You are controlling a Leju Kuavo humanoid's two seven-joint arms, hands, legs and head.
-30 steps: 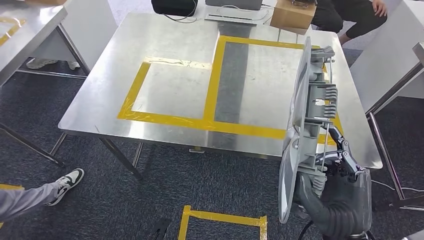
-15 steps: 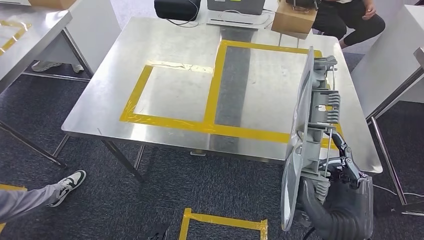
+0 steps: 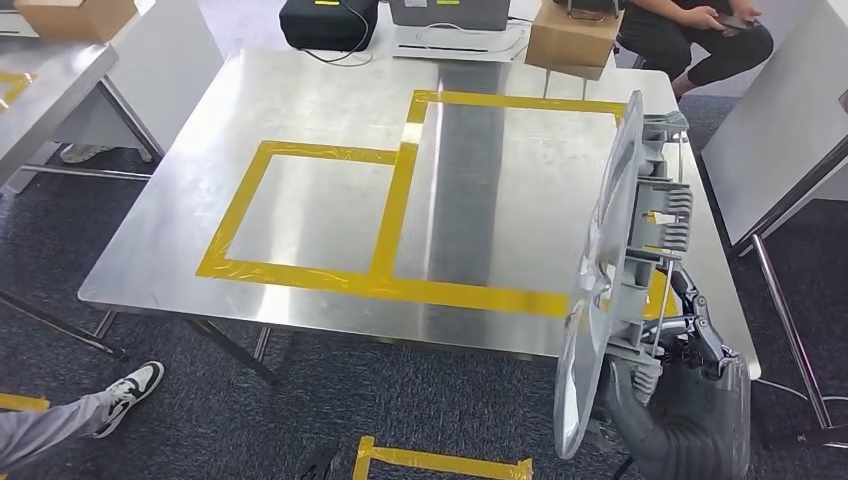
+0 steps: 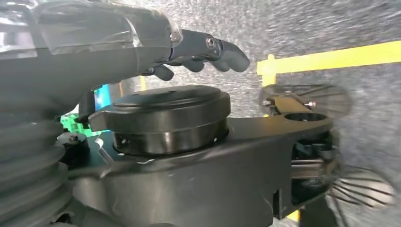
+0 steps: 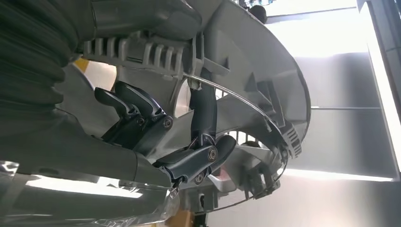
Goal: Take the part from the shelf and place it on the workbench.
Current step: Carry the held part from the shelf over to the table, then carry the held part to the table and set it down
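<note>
Head view, part: the part [image 3: 610, 270], a long grey piece with a curved face and ribbed fittings, stands on edge at about 4 o'clock of the frame, over the desk's [image 3: 330, 120] right margin.
Head view, right hand: the right hand [image 3: 685, 345] grips the part's lower end from behind, dark fingers [image 3: 700, 310] hooked through its ribs.
Head view, desk: steel top with two yellow-taped boxes; the larger box [image 3: 500, 190] lies just at 9 o'clock of the part.
Head view, surroundings: a box [image 3: 570, 35] and a dark case [image 3: 325, 22] sit at 12 o'clock; a person's shoe [image 3: 130, 385] shows at 8 o'clock.
Left wrist view, left hand: the left hand [image 4: 142, 42] hangs over the carpet with fingers [image 4: 222, 52] curled in and holding nothing.
Right wrist view, grasp: fingers [image 5: 203, 118] wrap a thin wire and rib of the part [image 5: 265, 71]; the grasp looks firm.
Step in hand, judgement: carrying the part to the desk. To do it well, move it toward 9 o'clock over the larger box, tip it flat gently, and release only once it rests.
</note>
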